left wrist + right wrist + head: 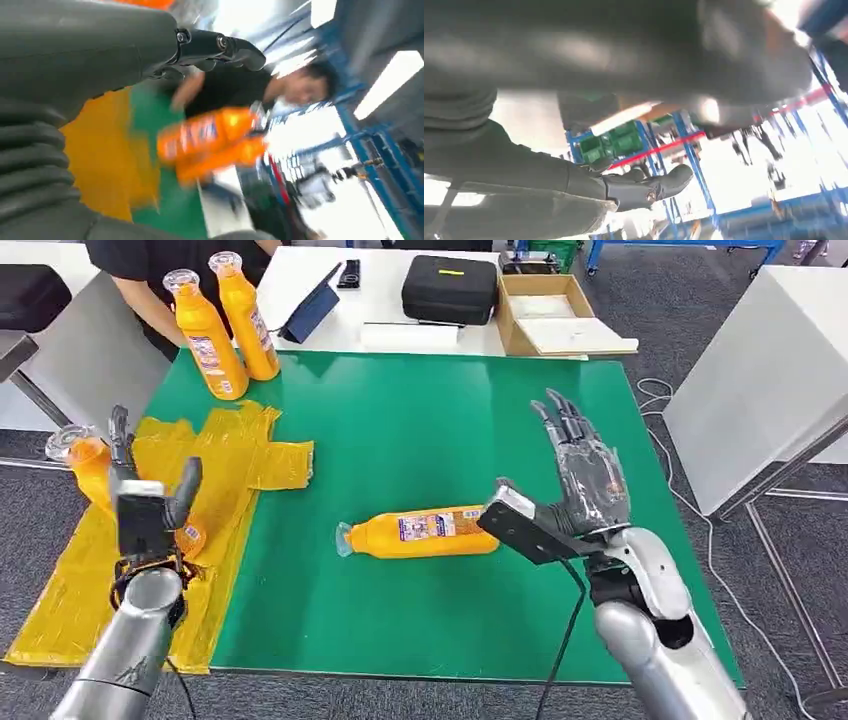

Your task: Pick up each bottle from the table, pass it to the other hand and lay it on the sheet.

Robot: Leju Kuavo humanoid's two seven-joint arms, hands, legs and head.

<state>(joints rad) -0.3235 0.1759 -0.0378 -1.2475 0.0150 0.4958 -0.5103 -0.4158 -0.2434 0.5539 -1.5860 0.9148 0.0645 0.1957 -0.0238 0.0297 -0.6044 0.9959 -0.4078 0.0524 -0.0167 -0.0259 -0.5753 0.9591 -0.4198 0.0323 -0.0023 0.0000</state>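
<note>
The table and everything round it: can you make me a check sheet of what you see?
Surface: green table, flat.
Job's things: lying bottle mid-table; two upright bottles at the far corner; bottle lying on the yellow sheet.
Clutter: black case, cardboard box, tablet on the white table behind.
Hands: left hand open; right hand open, beside the lying bottle.
Cables: white cable on the floor.
Surroundings: a person standing behind.

Bottle [425, 533] lying mid-table [420, 430], sheet [230, 465] at its left edge
</note>
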